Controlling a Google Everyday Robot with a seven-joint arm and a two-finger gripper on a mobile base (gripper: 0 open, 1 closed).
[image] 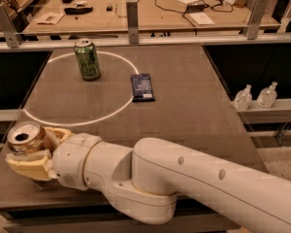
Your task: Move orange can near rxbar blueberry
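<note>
The orange can (pixel 25 138) stands upright at the table's near left corner, its silver top with the open pull-tab hole facing up. My gripper (pixel 33 152) is shut on the can, with cream-coloured fingers (pixel 29 167) around its body. The rxbar blueberry (pixel 142 87), a dark navy flat bar with white print, lies near the middle of the table, on the right edge of a white circle. It is far from the can, up and to the right.
A green can (pixel 87 58) stands upright inside the white circle (pixel 63 123), left of the bar. My white arm (pixel 184 183) crosses the near side of the table (pixel 194 106). Two small clear bottles (pixel 254 97) sit on a ledge to the right. A cluttered bench lies beyond the rail.
</note>
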